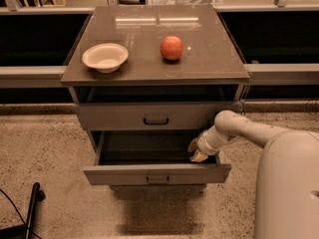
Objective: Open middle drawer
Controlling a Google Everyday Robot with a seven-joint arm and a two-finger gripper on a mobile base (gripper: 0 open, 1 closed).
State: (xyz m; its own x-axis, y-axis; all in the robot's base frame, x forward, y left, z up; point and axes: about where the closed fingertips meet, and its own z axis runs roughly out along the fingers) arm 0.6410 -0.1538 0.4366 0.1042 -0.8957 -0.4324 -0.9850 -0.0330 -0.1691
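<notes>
The grey cabinet [75, 78] stands in the middle of the camera view. The middle drawer [124, 175] is pulled out towards me, its dark inside showing and its small handle [158, 179] at the centre of its front. My gripper [195, 151] is at the drawer's right end, just behind the front panel and over the open inside. My white arm [239, 128] reaches in from the right. The drawer above [114, 116], with a dark loop handle [156, 119], sits nearly flush. The lowest drawer is hidden under the open one.
A cream bowl [104, 57] and a red-orange apple [171, 48] rest on the cabinet top. Dark low shelving [35, 39] runs behind on both sides. A black pole and cable [31, 208] lie on the speckled floor at bottom left. My white body [289, 188] fills the bottom right.
</notes>
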